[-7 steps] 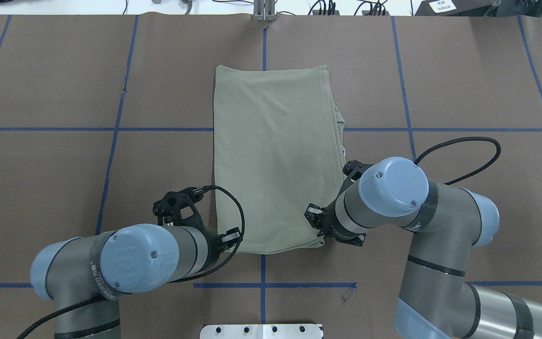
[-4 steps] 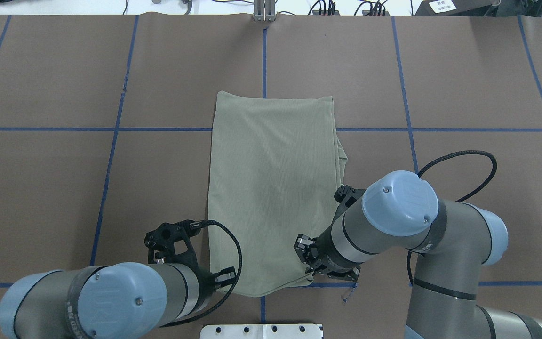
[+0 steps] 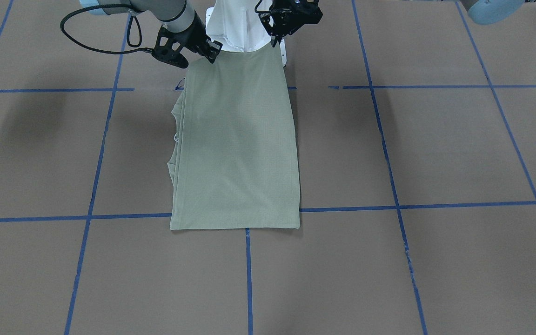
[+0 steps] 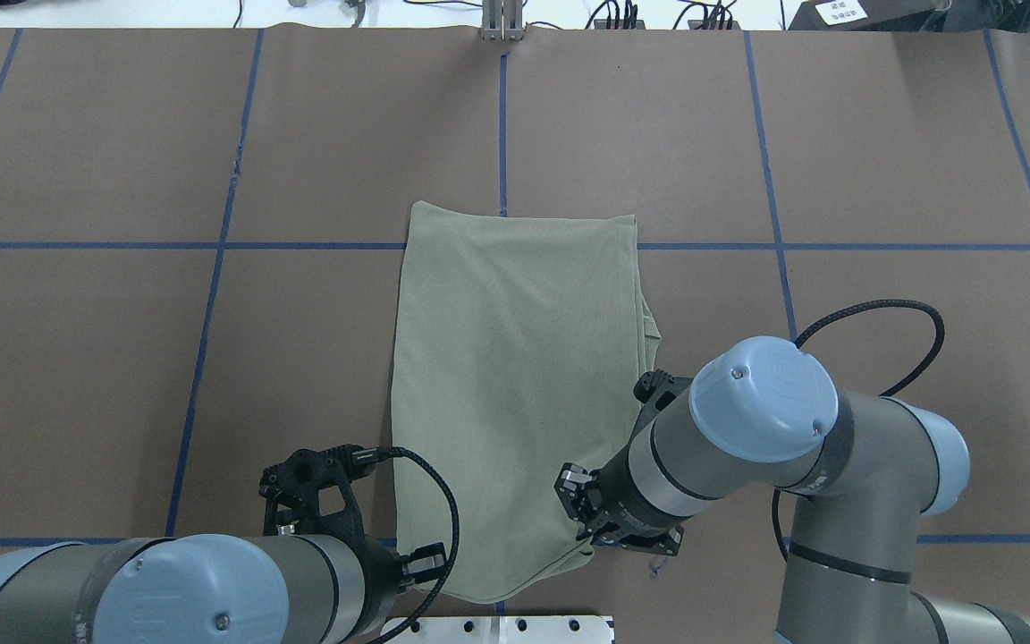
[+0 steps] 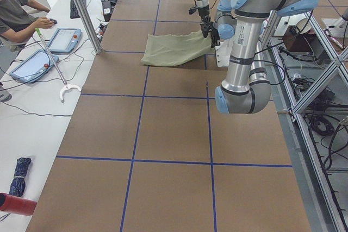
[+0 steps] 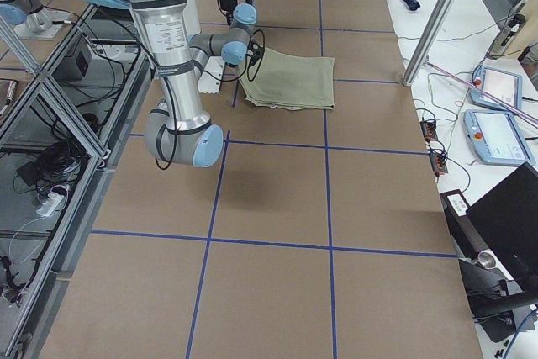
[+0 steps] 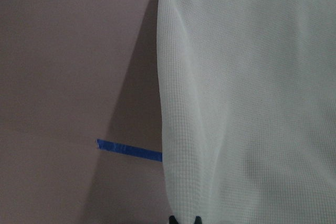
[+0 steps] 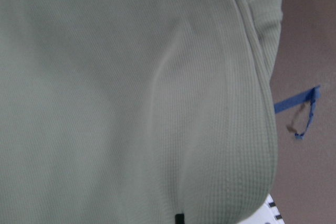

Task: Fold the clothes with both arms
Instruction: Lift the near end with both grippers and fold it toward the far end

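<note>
A: The shirt (image 4: pixel 515 385) lies mid-frame on the tabletop (image 4: pixel 122 358). The left gripper (image 3: pixel 273 42) and right gripper (image 3: pixel 212 50) are each clamped on one of its corners, top of the front view.

B: Yeah. I'd raise both evenly and keep that edge taut, so no sag.

The shirt (image 4: pixel 515 376) is showing a pale sage-green, finely ribbed knit. The table (image 4: pixel 908 143) is showing flat brown under a grid of blue tape lines (image 4: pixel 122 245). The left arm (image 4: pixel 327 581) and right arm (image 4: pixel 667 465) are showing grey with light-blue joint caps (image 4: pixel 764 398). The left gripper (image 3: pixel 273 41), right gripper (image 3: pixel 213 50) and cables (image 4: pixel 877 304) are showing black.
</note>
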Available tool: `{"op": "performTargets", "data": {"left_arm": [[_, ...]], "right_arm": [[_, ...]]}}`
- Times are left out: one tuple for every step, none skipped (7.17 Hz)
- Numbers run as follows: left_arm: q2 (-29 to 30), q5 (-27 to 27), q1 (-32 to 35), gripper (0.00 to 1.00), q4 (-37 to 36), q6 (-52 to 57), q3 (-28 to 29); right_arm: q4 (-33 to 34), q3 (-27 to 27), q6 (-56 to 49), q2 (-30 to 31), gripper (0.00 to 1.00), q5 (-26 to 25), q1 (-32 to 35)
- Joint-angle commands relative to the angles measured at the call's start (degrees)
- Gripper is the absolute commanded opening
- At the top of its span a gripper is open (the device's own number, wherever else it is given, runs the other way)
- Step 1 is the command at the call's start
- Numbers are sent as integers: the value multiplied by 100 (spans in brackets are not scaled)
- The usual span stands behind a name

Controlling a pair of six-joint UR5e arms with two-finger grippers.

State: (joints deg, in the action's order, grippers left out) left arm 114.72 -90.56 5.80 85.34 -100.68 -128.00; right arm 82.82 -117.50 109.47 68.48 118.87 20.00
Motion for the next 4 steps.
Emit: {"op": "performTargets", "data": {"left_arm": [[111, -5, 462, 0, 26, 405, 187], [260, -5, 796, 0, 35, 496, 440], [479, 4, 1069, 0, 53, 497, 747], [516, 12, 1316, 0, 375, 479, 994]], "right_arm": [[15, 182, -5, -10, 0, -30, 616], [6, 209, -14, -45, 0, -56, 863], [-3, 288, -22, -89, 0, -178, 979], [-38, 524, -40, -202, 0, -354, 980]]}}
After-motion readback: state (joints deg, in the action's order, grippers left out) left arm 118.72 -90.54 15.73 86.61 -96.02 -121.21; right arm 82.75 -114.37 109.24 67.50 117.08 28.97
